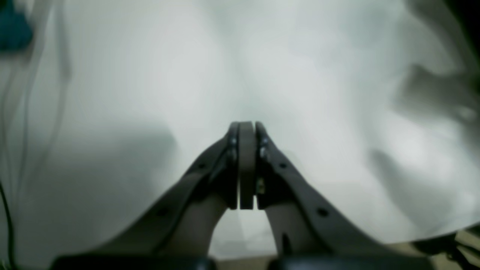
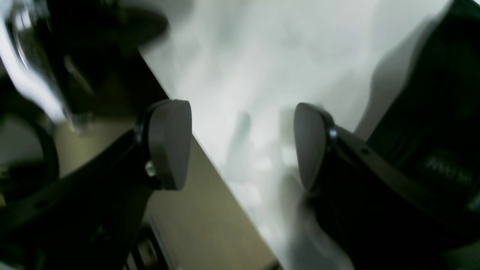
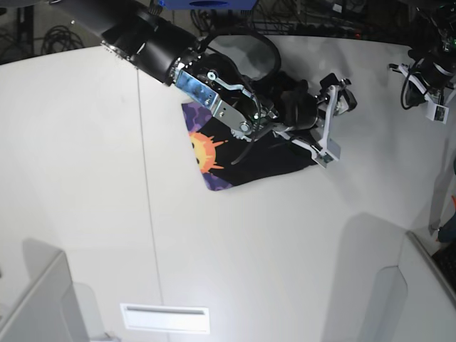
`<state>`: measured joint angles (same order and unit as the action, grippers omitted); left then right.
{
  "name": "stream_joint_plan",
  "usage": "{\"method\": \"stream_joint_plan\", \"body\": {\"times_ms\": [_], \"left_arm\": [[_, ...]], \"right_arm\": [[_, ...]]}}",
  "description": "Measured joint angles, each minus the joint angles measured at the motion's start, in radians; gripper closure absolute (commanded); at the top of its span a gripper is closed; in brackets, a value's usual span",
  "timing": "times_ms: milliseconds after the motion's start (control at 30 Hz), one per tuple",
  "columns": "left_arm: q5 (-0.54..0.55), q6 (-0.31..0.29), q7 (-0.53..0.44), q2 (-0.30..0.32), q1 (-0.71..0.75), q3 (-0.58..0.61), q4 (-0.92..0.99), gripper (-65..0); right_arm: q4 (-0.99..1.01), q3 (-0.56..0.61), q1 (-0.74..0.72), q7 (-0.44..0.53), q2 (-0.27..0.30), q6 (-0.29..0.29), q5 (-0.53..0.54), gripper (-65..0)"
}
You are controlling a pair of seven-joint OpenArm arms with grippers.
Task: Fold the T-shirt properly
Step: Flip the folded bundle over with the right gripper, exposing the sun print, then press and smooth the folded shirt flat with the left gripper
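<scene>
One T-shirt [image 3: 267, 164] partly arm-hidden | left gripper [image 1: 245, 129] closed | right gripper [image 2: 242, 146] spread

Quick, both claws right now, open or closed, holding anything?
Left claw: closed, holding nothing.
Right claw: open, nothing between its fingers, near the black cloth T-shirt.

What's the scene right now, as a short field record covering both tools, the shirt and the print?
Left tool: shut, holding nothing, at the upper right of the base view
Right tool: open, nothing between its fingertips, near the shirt
Shirt: black, on the table, bunched, partly hidden by the right arm
Print: orange sun on purple, partly visible
</scene>
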<state>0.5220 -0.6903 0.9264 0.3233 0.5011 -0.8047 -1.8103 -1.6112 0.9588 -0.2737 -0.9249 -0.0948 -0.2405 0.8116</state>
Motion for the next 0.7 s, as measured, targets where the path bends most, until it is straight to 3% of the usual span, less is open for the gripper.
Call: {"method": "stream_joint_plan", "body": {"times_ms": [100, 200, 267, 333, 367, 467, 500, 600, 667, 700], "left_arm": [[-0.001, 0.0, 0.003, 0.031, 0.003, -0.008, 0.039, 0.0], [0.002, 0.0, -0.002, 0.029, 0.011, -0.011, 0.039, 0.0], [0.001, 0.0, 0.005, 0.017, 0.013, -0.007, 0.028, 0.0], [-0.005, 0.002, 0.013, -0.019, 0.019, -0.002, -0.037, 0.0], [0.002, 0.002, 0.039, -0.046, 0.018, 0.005, -0.076, 0.0], [0.012, -0.003, 0.092, -0.148, -0.022, 0.02, -0.161, 0.0], [0.035, -0.003, 0.116, -0.176, -0.05, 0.02, -0.158, -3.9], [0.085, -0.002, 0.195, -0.221, -0.122, 0.028, -0.129, -41.6], [0.123, 0.001, 0.223, -0.25, -0.15, 0.022, -0.116, -62.0], [0.148, 0.001, 0.223, -0.267, -0.158, 0.021, -0.114, -65.0]], "right_arm": [[-0.173, -0.07, -0.005, -0.042, 0.028, 0.001, 0.04, -40.2], [-0.317, -0.22, 0.026, -0.039, 0.121, -0.07, 0.013, -37.1], [-0.365, -0.332, 0.09, -0.051, 0.211, -0.078, 0.016, -26.6], [-0.372, -0.47, 0.168, -0.017, 0.253, -0.082, 0.015, -6.9], [-0.37, -0.533, 0.203, 0.027, 0.267, -0.08, 0.024, 0.0], [-0.371, -0.7, 0.32, 0.141, 0.301, -0.08, 0.022, 0.0], [-0.372, -0.754, 0.367, 0.167, 0.311, -0.08, 0.021, 0.0], [-0.369, -0.831, 0.456, 0.18, 0.343, -0.081, 0.01, 0.0], [-0.368, -0.837, 0.47, 0.181, 0.352, 0.016, 0.027, 0.0], [-0.372, -0.837, 0.477, 0.183, 0.352, 0.044, 0.034, 0.0]]}}
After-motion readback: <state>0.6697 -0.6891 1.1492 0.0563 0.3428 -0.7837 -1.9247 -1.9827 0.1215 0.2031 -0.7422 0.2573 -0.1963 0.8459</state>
